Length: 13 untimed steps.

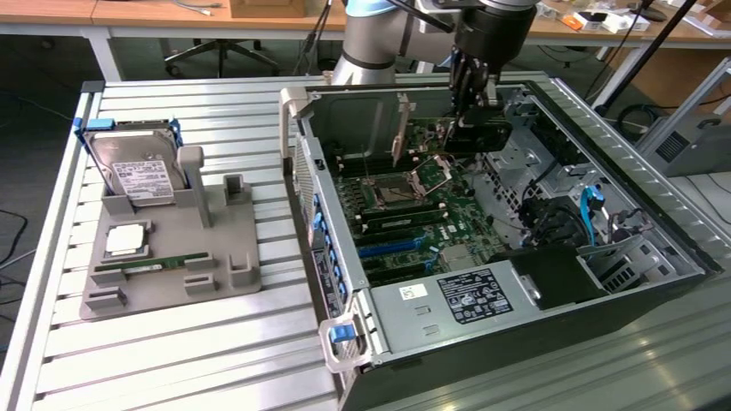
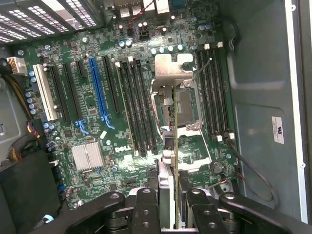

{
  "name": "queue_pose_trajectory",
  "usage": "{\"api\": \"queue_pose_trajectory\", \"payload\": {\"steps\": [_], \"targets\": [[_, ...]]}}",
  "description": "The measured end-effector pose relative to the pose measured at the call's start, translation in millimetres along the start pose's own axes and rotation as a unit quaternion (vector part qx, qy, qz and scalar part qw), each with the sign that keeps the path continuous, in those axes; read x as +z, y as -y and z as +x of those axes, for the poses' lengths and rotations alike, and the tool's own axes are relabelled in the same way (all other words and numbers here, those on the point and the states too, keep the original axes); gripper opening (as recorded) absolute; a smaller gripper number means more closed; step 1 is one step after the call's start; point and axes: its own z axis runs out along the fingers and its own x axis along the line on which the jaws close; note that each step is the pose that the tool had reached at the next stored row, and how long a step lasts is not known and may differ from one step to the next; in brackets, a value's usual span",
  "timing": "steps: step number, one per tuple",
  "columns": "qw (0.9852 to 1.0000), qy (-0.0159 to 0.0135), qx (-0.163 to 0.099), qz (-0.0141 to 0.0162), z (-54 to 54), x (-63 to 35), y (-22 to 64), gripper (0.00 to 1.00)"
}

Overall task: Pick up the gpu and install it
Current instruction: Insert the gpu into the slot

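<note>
On the exterior view's left, the slatted bench [image 1: 171, 360] carries a grey holder [image 1: 228, 257]. In it, a hard drive [image 1: 135, 171] in a blue frame stands upright at the back. A silver processor chip [image 1: 126, 240] and a green RAM stick [image 1: 154, 266] lie flat in front of it.

Centre to right: an open computer case [image 1: 639, 291] with the motherboard [image 1: 400, 214] exposed. The labelled power supply [image 1: 468, 295] sits at lower centre.

Upper right of centre: the arm [image 1: 371, 34] reaches down into the case. The jaws are pinching the gpu [image 1: 478, 137] by its upper edge. The card hangs vertical over the far part of the motherboard, near the case's far side wall. Whether it touches the board I cannot tell.

Wrist view: the gpu [image 2: 167, 190] is seen edge-on, clamped between the two black fingers [image 2: 146, 209]. Its thin edge runs across the CPU socket [image 2: 178, 102] with its silver latch plate. A blue slot [image 2: 97, 87] lies well apart from the card, with black slots between them.
</note>
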Motion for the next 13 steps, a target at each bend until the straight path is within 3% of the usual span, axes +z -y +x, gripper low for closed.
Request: {"api": "queue_pose_trajectory", "payload": {"steps": [13], "targets": [[0.9998,0.0011,-0.02,-0.0005,0.0,0.0,0.1,0.27]]}}
